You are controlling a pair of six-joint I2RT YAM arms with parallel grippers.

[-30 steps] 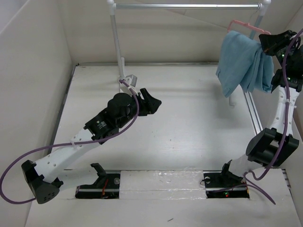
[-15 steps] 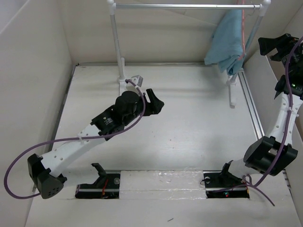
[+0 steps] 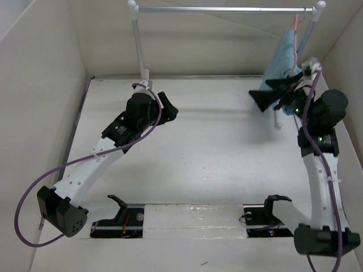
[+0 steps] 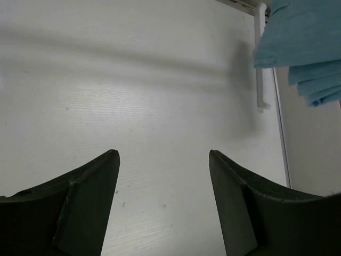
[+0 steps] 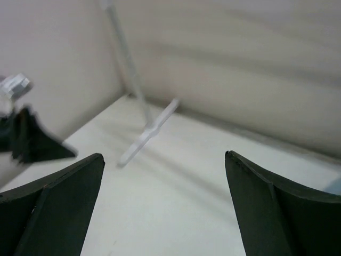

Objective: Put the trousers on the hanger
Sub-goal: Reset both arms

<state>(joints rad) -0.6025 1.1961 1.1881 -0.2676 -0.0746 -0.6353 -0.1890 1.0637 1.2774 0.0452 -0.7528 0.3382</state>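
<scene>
The light blue trousers (image 3: 281, 59) hang folded over the pink hanger (image 3: 295, 24), whose hook is up at the right end of the silver rail (image 3: 221, 8). My right gripper (image 3: 261, 92) is open and empty just in front of the cloth's lower edge, pointing left. In the right wrist view the right gripper (image 5: 163, 154) has only bare table between its fingers. My left gripper (image 3: 169, 105) is open and empty over the table's back left. In the left wrist view the left gripper (image 4: 162, 153) faces the trousers (image 4: 303, 42) far off at the top right.
The rail stands on two white posts, the left post (image 3: 136, 42) and the right post (image 3: 309, 34), each with a foot on the table (image 3: 227, 153). White walls close in on both sides. The right wrist view shows the left post's foot (image 5: 149, 133).
My right gripper opened and let go of the hanger, which now hangs on the rail with the trousers. The right arm swung down and left. The left arm drew back to the left.
</scene>
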